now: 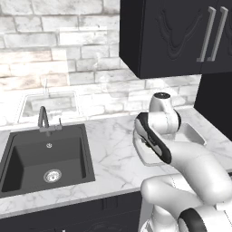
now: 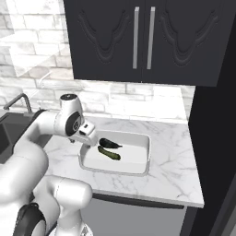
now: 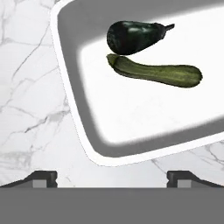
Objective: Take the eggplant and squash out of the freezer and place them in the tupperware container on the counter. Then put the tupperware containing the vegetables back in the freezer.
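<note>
The white tupperware container (image 2: 138, 171) sits on the marble counter (image 2: 173, 152), and its rim (image 3: 72, 109) fills much of the hand view. Inside it lie the dark eggplant (image 3: 135, 37) and, right beside it, the long green squash (image 3: 157, 73). From the right base view the eggplant (image 2: 109, 143) and the squash (image 2: 109, 154) rest in the tray's left half. My gripper (image 2: 87, 141) hangs open over the tray's left rim, above the vegetables and holding nothing. Its fingertips (image 3: 43, 177) stand wide apart. The freezer is out of view.
A black sink (image 1: 45, 158) with a dark faucet (image 1: 43, 118) is set in the counter (image 1: 113, 149) at the left. Black wall cabinets (image 2: 143, 37) hang overhead. A tall dark panel (image 2: 214, 152) bounds the counter on the right. My white arm hides part of the tray (image 1: 195, 136).
</note>
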Robot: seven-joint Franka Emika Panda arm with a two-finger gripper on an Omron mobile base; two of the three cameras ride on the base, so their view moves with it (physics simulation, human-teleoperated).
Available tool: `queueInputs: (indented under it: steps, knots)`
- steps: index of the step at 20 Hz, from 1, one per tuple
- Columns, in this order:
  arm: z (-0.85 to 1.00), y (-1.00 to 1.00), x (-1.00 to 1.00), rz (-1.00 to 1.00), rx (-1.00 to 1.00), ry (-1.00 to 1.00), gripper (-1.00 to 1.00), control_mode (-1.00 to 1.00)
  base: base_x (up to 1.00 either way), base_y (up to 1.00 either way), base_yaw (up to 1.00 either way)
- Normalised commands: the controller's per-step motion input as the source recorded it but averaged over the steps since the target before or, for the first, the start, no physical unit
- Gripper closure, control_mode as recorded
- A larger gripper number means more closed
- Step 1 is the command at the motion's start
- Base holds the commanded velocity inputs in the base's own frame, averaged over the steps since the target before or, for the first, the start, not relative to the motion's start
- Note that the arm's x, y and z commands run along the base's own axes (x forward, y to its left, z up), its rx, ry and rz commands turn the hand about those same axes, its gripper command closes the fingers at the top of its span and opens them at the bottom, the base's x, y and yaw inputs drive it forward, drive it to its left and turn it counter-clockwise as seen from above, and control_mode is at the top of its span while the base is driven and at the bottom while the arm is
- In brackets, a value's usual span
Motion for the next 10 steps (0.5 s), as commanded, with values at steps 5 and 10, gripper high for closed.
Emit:
queueInputs:
  steps: [5,10]
  knots:
    - [-0.03,0.37,0.11,0.07,-0.05,0.09,-1.0,-1.0,0.0,0.0,0.0]
    - [-0.05,0.17,0.0,0.0,0.0,-0.01,-1.0,-1.0,0.0,0.0,0.0]
